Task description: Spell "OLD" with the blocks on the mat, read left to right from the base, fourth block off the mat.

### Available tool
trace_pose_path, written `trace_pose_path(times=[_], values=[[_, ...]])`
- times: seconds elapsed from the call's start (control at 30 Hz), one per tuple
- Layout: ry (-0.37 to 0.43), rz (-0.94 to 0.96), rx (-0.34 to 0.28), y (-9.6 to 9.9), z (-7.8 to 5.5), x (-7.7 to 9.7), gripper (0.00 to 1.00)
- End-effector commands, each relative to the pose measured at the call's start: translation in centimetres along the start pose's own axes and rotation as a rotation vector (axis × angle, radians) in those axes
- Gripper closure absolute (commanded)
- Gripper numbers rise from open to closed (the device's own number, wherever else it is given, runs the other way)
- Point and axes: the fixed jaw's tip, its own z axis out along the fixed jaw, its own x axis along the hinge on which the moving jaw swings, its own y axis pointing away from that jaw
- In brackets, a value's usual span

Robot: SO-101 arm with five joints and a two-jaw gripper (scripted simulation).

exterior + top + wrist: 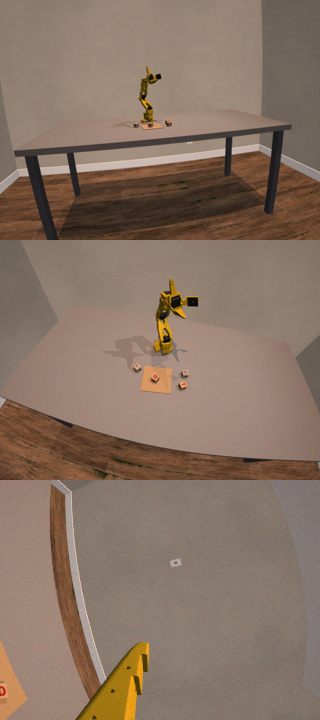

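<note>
Blocks here look like small, stiff wooden cubes, and we judge them light and unlikely to deform, best pinched across 2 opposite side faces, low enough that the lettered top stays readable. From left to right in the top view, we see a blue-lettered block (137, 367) just off the mat's left edge, its letter too small for us to read with certainty, though we take it for the L; then the orange mat (164, 387) with the D block (155, 378) lying flat near its middle; then the O block (185, 373) and, just in front of it, the T block (182, 385), both off the mat to its right. The gripper (176, 297) is raised high above the arm's base, well apart from all 4 blocks, its jaws spread wide with nothing between them.
</note>
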Motion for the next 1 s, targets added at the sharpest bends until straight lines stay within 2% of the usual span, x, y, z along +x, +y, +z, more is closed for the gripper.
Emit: trace_pose_path(times=[0.0, 0.17, 0.47, 0.73, 0.97], values=[[0.022, 0.036, -0.01, 0.2, 0.2, 0.3, 0.0], [0.058, 0.087, -0.049, 1.0, 0.5, 0.9, 0.0], [0.072, 0.105, -0.062, 1.3, 0.6, 1.1, 0.0], [0.136, 0.19, -0.12, 2.5, 1.0, 2.0, 0.0], [0.142, 0.198, -0.126, 2.7, 1.0, 2.1, 0.0]])
